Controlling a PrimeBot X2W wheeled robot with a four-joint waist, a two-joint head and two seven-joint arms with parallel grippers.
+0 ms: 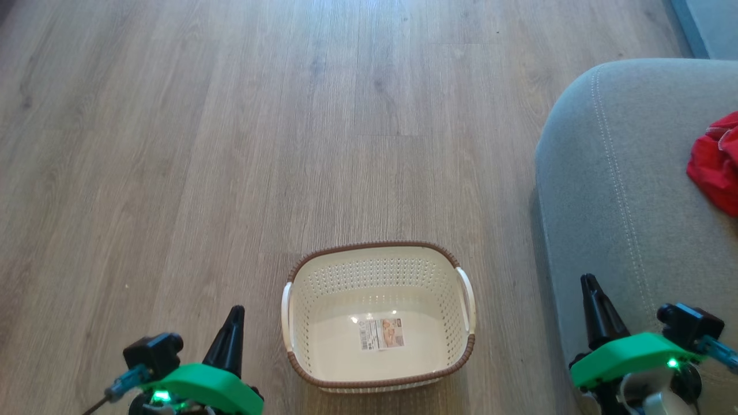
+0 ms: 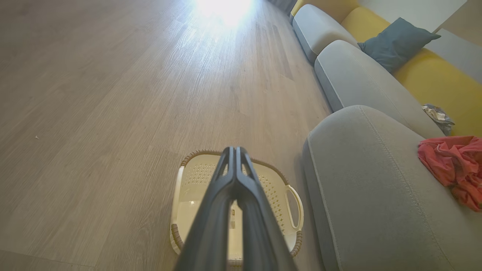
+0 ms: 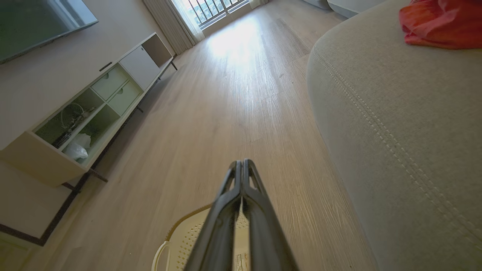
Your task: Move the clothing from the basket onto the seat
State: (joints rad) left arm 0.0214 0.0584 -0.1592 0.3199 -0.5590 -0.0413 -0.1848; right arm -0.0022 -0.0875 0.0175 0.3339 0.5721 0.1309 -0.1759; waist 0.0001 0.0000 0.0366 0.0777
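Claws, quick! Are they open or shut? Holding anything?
Left claw: shut, holding nothing.
Right claw: shut, holding nothing.

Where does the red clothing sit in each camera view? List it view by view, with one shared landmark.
Head view: red clothing at the right edge, mid-height, on the grey seat.
Left wrist view: at the right edge, just below mid-height, on that seat.
Right wrist view: top right corner, on that seat.
Shared landmark: the seat's pale stitching line, between the clothing and the seat's floor-side edge.
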